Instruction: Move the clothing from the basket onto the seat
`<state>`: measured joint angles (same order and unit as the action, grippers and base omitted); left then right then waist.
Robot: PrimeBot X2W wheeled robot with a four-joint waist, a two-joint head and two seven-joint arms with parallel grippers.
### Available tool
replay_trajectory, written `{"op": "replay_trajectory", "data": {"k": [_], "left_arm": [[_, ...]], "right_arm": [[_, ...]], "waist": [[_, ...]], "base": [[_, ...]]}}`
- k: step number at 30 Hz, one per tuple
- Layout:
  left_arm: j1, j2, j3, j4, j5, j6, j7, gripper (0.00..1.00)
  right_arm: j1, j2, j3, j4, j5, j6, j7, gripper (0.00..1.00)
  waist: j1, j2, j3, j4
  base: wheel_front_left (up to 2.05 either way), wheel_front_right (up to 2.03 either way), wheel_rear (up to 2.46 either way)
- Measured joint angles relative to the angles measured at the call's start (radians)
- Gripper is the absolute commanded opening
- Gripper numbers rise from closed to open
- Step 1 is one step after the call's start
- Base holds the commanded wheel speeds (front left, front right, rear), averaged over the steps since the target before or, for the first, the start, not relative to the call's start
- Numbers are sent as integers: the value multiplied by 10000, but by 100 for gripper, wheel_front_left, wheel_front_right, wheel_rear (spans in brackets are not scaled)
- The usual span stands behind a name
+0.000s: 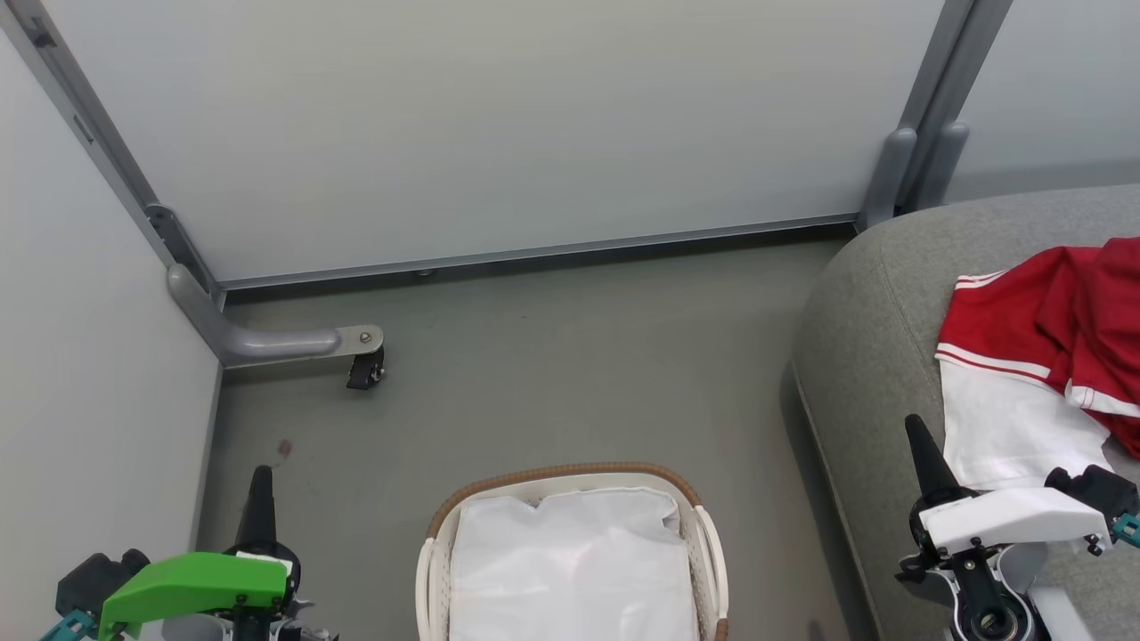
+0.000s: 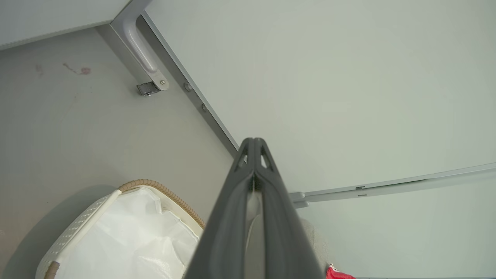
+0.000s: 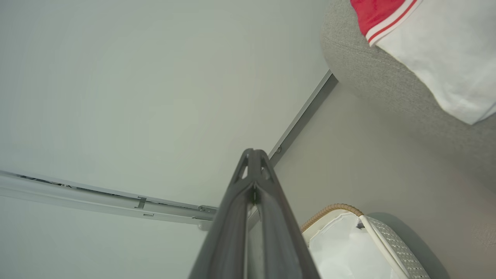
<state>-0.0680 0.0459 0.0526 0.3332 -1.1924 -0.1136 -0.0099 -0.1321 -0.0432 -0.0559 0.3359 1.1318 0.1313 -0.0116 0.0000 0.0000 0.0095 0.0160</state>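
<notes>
Head view: the basket [image 1: 570, 470], brown-rimmed and showing its white liner [image 1: 570, 570], stands on the grey floor [image 1: 552, 356]. The clothing [image 1: 1042, 356], a red-and-white heap, lies on the seat [image 1: 873, 320] to the basket's right, well apart from it. The left gripper [image 1: 261, 481] hangs left of the basket. The right gripper [image 1: 917, 436] hangs to the basket's right, over the seat's edge and just beside the clothing's white panel. Each has its fingers pressed together with nothing between them. A castor [image 1: 365, 372] on a partition foot sits beyond the basket, to its left. Left wrist view: the left gripper [image 2: 254, 145], tips touching and holding nothing, rises just right of the basket [image 2: 162, 190] against a pale partition panel [image 2: 348, 97]. A scrap of red clothing [image 2: 337, 273] shows further right of the basket. Right wrist view: the right gripper [image 3: 254, 153], closed on nothing, rises just left of the basket [image 3: 333, 209]. Above the basket in this view, the clothing [image 3: 438, 50] rests on the seat [image 3: 372, 77].
</notes>
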Motion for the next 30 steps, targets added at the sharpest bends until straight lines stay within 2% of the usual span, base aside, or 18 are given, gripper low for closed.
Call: {"op": "replay_trajectory", "data": {"k": [30], "left_arm": [[-161, 6, 349, -477, -2372, -86, 706, 0]], "right_arm": [[106, -21, -324, -504, 2690, 0, 711, 0]], "waist": [[0, 0, -32, -81]], "base": [[0, 0, 0]]}}
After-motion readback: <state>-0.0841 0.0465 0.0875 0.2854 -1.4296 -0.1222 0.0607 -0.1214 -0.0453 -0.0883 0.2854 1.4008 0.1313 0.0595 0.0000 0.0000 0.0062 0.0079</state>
